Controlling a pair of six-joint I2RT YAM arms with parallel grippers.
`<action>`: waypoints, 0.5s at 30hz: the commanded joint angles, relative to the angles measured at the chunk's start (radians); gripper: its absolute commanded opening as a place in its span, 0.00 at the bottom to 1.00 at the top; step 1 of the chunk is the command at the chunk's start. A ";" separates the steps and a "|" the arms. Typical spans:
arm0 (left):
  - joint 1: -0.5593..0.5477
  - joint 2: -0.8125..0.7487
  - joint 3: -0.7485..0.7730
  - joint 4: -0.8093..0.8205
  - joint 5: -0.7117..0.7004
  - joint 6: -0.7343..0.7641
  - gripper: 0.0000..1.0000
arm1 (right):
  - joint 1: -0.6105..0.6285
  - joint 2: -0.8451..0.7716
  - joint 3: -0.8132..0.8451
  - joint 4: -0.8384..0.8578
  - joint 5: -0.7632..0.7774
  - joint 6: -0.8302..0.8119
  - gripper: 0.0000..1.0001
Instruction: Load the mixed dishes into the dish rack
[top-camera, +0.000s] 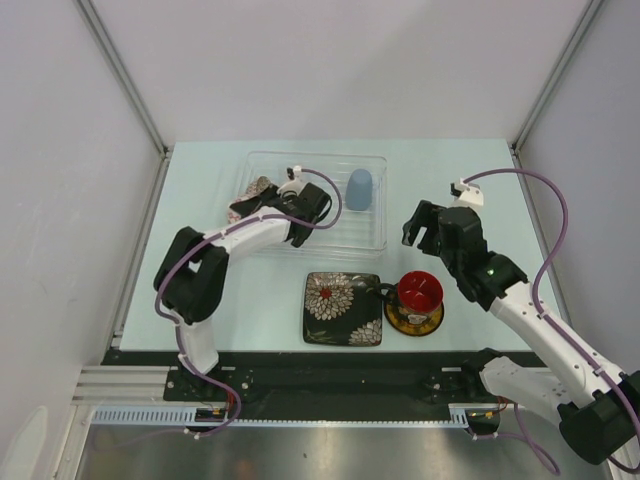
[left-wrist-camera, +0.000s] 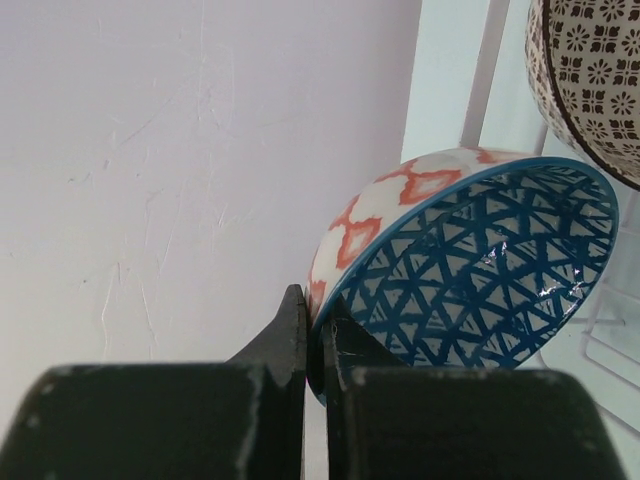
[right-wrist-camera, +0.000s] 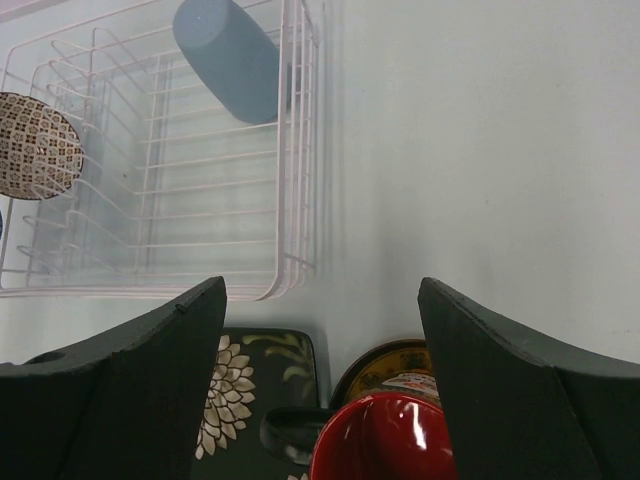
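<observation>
My left gripper (left-wrist-camera: 318, 330) is shut on the rim of the small bowl (left-wrist-camera: 480, 270), which is blue-latticed inside and orange-patterned outside, and holds it on edge. In the top view this gripper (top-camera: 265, 208) is over the left part of the clear dish rack (top-camera: 365, 232), beside the beige lattice bowl (top-camera: 250, 193). The pale blue cup (top-camera: 360, 188) stands in the rack's right part. My right gripper (top-camera: 425, 228) is open and empty above the dark mug with red inside (top-camera: 419, 291), which sits on the yellow saucer (top-camera: 414, 322). The black square floral plate (top-camera: 343, 308) lies left of it.
The right wrist view shows the rack (right-wrist-camera: 200, 200) with the cup (right-wrist-camera: 230, 60) and lattice bowl (right-wrist-camera: 35, 145), and the plate (right-wrist-camera: 250, 390), mug (right-wrist-camera: 385, 440) and yellow saucer (right-wrist-camera: 385, 365) below my fingers. White walls enclose the table (top-camera: 470, 180) on three sides.
</observation>
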 joint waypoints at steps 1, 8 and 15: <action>-0.002 0.065 -0.006 0.011 0.152 -0.062 0.00 | -0.004 -0.024 -0.013 0.012 0.003 0.023 0.83; -0.017 0.131 0.034 0.013 0.154 -0.080 0.00 | -0.004 -0.026 -0.016 0.018 -0.006 0.031 0.83; -0.019 0.131 0.088 -0.010 0.151 -0.086 0.00 | 0.000 -0.024 -0.019 0.011 -0.008 0.035 0.83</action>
